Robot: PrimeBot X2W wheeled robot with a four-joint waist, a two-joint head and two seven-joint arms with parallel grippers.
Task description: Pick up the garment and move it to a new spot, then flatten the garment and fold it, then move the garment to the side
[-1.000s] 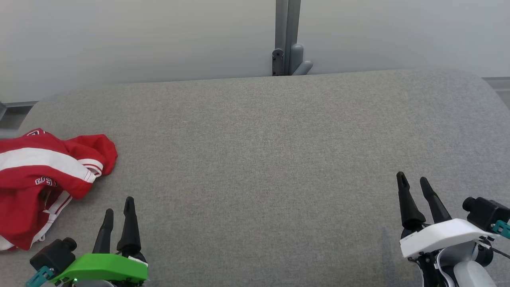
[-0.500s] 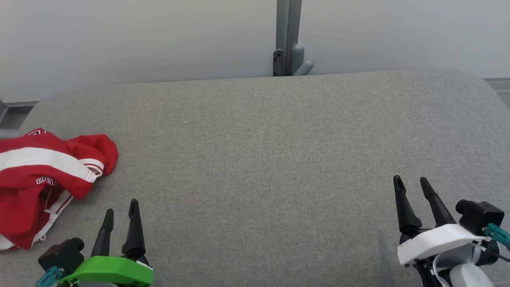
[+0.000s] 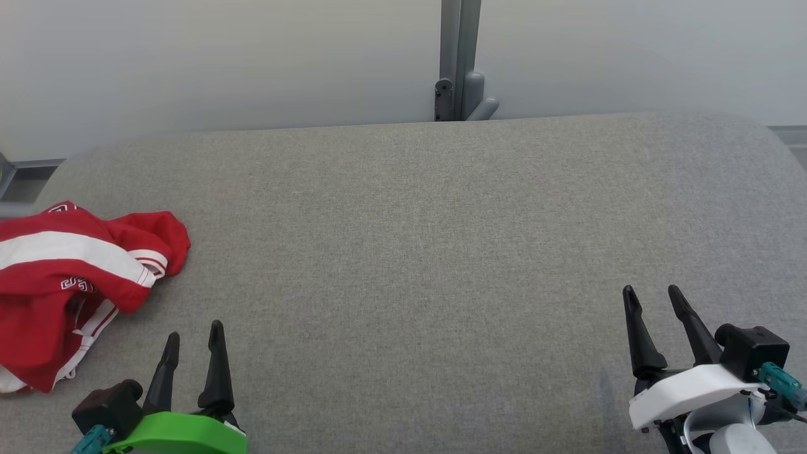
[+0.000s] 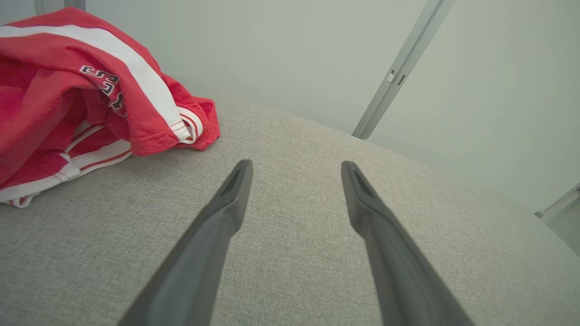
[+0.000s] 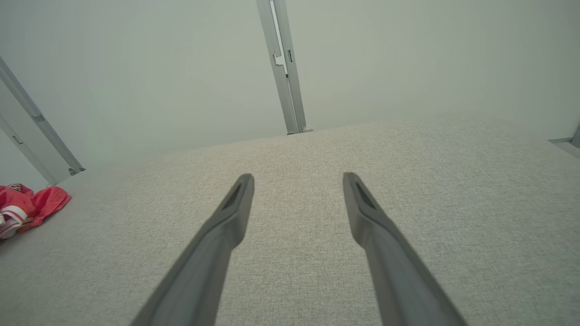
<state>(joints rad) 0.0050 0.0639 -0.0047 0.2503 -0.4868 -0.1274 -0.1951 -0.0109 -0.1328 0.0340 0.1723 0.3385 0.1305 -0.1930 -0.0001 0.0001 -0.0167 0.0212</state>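
A crumpled red garment (image 3: 69, 284) with white stripes lies in a heap at the left edge of the grey fabric surface (image 3: 410, 252). The same garment (image 4: 86, 99) is at the upper left in the left wrist view, and far left as a small red heap (image 5: 27, 208) in the right wrist view. My left gripper (image 3: 192, 334), on a green mount, stands open at the lower left, just right of the garment and apart from it, with nothing between its fingers (image 4: 235, 190). At the lower right my right gripper (image 3: 652, 299), white-mounted, is open and empty.
A pale wall with a grey vertical post and bracket (image 3: 460, 63) rises behind the surface's far edge. The grey surface has rounded far corners, with a bit of floor past the left corner (image 3: 19, 183). Wide bare fabric stretches between the two grippers.
Both grippers have drawn back slightly toward the bottom of the head view, staying open. The garment lies as before; its small shift matches a slight camera move.
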